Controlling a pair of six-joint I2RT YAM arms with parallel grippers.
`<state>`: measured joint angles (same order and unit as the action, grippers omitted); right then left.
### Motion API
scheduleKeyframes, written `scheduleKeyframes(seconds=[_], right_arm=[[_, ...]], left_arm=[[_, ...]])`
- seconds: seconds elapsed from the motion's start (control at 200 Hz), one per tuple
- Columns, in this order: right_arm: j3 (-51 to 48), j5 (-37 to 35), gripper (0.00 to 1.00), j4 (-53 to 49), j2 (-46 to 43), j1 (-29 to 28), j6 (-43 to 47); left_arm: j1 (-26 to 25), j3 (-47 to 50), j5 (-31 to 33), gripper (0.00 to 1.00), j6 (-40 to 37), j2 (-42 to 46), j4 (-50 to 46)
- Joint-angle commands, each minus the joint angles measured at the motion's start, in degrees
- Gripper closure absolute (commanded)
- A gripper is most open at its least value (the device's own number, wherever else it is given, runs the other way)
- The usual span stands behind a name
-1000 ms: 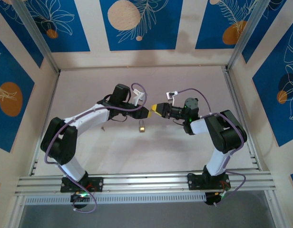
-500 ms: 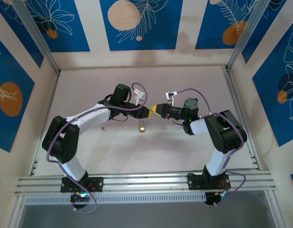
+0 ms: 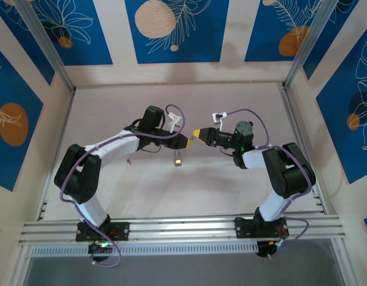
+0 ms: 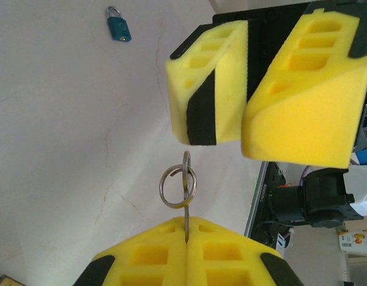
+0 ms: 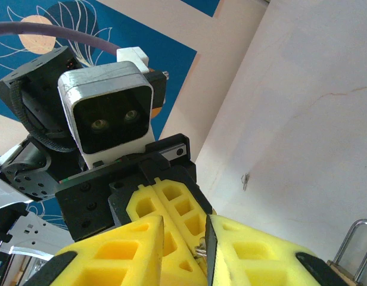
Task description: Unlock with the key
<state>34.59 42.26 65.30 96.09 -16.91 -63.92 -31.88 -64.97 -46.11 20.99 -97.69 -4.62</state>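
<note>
Holding the key up to the facing pincer

Pressed together at the bottom of the left wrist view, the left pincer [image 4: 187, 232] is clamped on the key [image 4: 186, 208]. The key's thin metal head sticks straight out of the seam between the yellow pads, and its shaft is hidden between them. A split ring [image 4: 162, 186] hangs through the head just beyond the pads.

Facing it, the right pincer [image 4: 246, 138] has its fingers apart by a narrow gap and grips nothing. The head of the key lies right at the end of one of those fingers; whether they touch I cannot tell.

From above, the two pincers meet nearly tip to tip over the middle of the surface [image 3: 231, 190]. The brass padlock [image 3: 179, 159] lies on the surface just on the near side of the left pincer, apart from both pincers. A small teal padlock [image 4: 118, 28] also lies on the surface, well apart from the key.
</note>
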Motion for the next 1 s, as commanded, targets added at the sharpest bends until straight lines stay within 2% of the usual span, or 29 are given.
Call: scheduleKeyframes(seconds=[0.0, 0.22, 0.99], right_arm=[[-1.1, -0.1, 0.72, -2.2, -0.4, 0.0, 2.8], [-0.4, 0.2, 0.69, -6.2, -0.6, -0.6, 5.4], [0.4, 0.8, 0.80, -6.5, -1.3, -1.1, 5.6]], left_arm=[[0.4, 0.6, -2.1, 1.00, 0.6, -0.5, 1.8], [0.4, 0.5, -2.2, 1.00, 0.7, -0.5, 1.8], [0.4, 0.6, -3.6, 1.00, 1.7, -1.6, 2.9]])
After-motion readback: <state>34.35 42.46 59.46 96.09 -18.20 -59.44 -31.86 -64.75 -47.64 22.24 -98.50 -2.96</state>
